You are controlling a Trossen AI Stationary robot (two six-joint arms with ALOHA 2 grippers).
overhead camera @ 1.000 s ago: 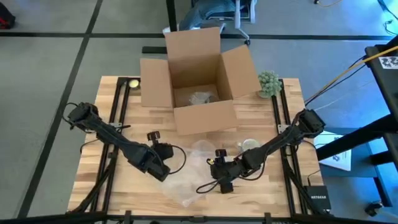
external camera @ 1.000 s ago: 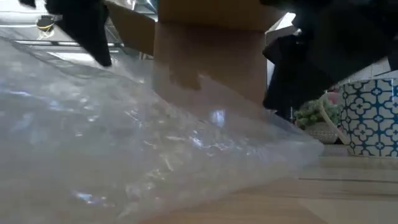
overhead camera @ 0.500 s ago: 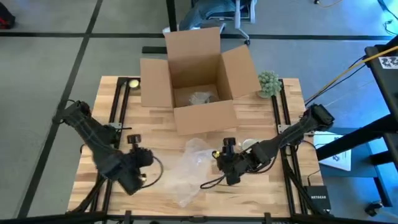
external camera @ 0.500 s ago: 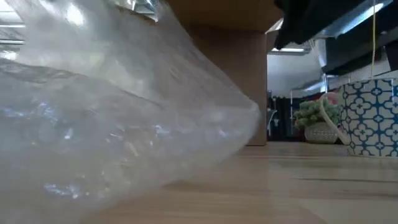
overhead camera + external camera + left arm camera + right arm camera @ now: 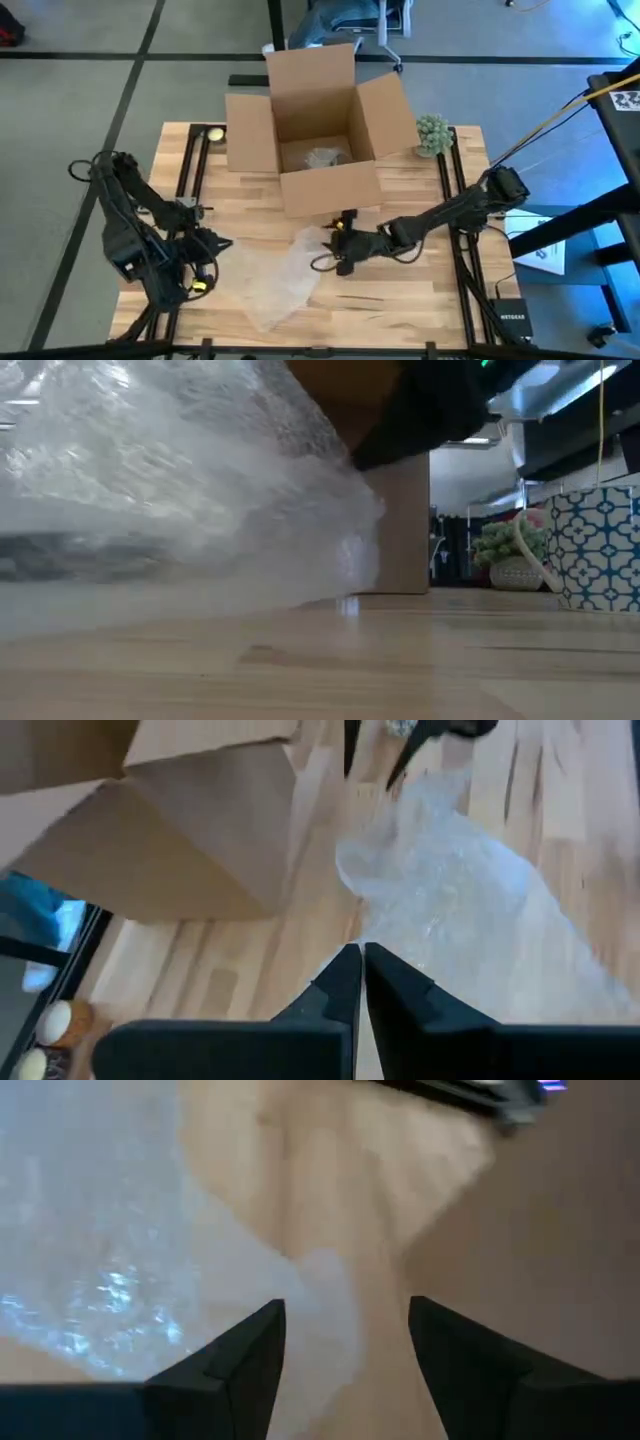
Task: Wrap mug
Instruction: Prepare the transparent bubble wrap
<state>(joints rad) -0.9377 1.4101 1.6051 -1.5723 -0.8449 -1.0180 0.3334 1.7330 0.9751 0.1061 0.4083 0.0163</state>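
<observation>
a: where's the wrap?

b: the bubble wrap sheet (image 5: 283,283) lies flat on the wooden table (image 5: 420,290), in front of the open cardboard box (image 5: 318,130). its long axis runs diagonally, from the end near the box's front wall down toward the table's front-left edge.

a: and the mug?

b: the blue-and-white patterned mug (image 5: 598,547) stands upright, seen only in the low view at its right, beside a small green plant (image 5: 508,550). it's apart from the wrap.

a: the claws?

b: the right gripper (image 5: 337,243) sits low at the wrap's box-side end, fingers spread with nothing between them. the left gripper (image 5: 218,246) is off to the left of the wrap, clear of it, its fingers (image 5: 343,982) pressed together on nothing.
</observation>
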